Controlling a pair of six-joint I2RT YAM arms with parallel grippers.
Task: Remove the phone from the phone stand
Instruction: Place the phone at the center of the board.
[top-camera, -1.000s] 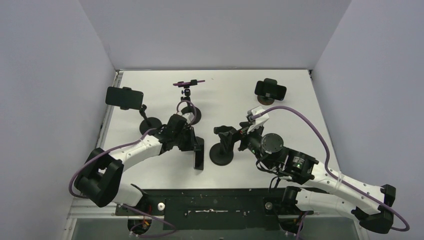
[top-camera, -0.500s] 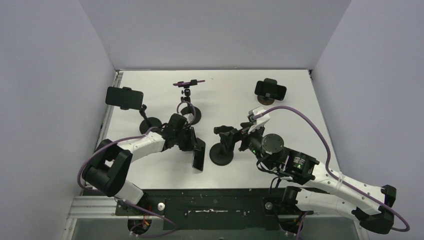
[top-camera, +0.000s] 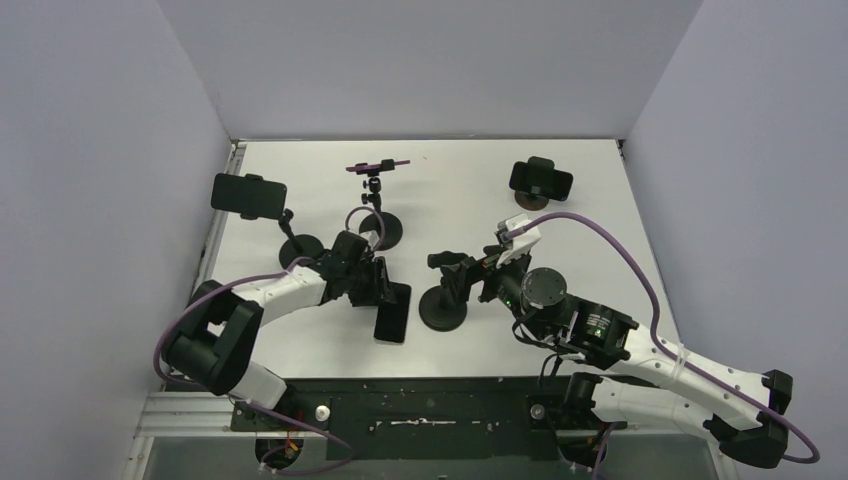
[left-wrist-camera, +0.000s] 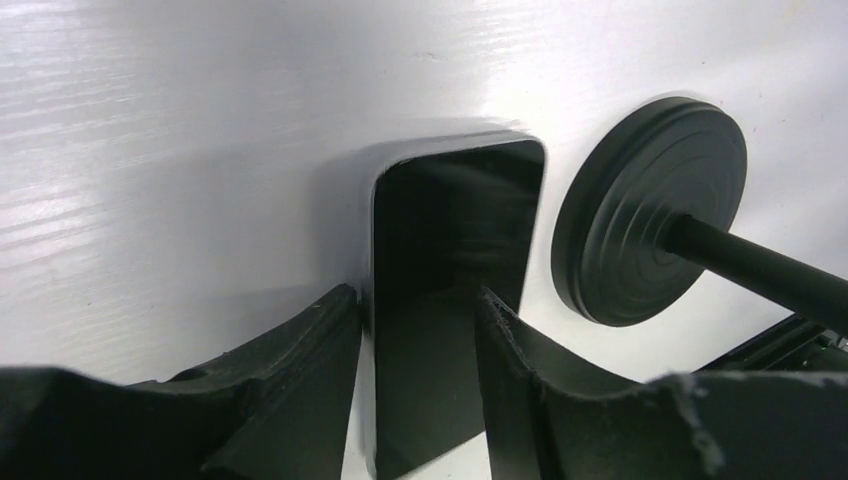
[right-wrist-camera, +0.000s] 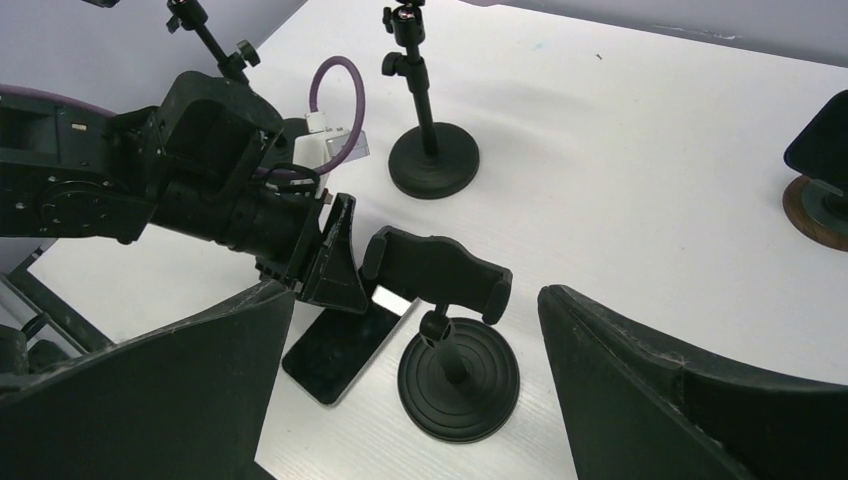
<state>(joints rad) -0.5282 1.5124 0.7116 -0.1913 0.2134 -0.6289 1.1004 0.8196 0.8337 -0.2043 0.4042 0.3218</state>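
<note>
On the white table (top-camera: 460, 180), seen from above, the phone (top-camera: 392, 314) lies flat just left of the phone stand (top-camera: 443, 308), whose clamp (top-camera: 448, 263) carries nothing. The left gripper (top-camera: 383, 292) hangs over the phone's far end, and the rest of the phone reaches out from under it toward the arm bases. The right gripper (top-camera: 480, 278) sits just right of the clamp, apart from the phone. Farther back stand three other holders: a black phone (top-camera: 248, 195) at far left, a purple-edged phone (top-camera: 378, 165) in the middle, and a dark phone (top-camera: 541, 180) on a brown foot at the right.

Through the left wrist camera, the phone (left-wrist-camera: 450, 230) lies glossy face up on the table, running away from the lens between the two fingers (left-wrist-camera: 290, 390). The jaws stand parted above it with a clear gap and pinch nothing. The left finger lines up with the phone's left edge, while the right one overlaps its right side. Whether either pad brushes the glass I cannot tell. The stand's round base (left-wrist-camera: 650, 210) sits just beside the phone's right edge.

Through the right wrist camera, the right gripper (right-wrist-camera: 415, 295) is spread wide, its fingers (right-wrist-camera: 150, 400) on either side of the empty clamp (right-wrist-camera: 435, 268) without touching it. Left of the stand's foot the phone (right-wrist-camera: 345, 345) lies flat, its far end beneath the left gripper (right-wrist-camera: 330, 258).
</note>
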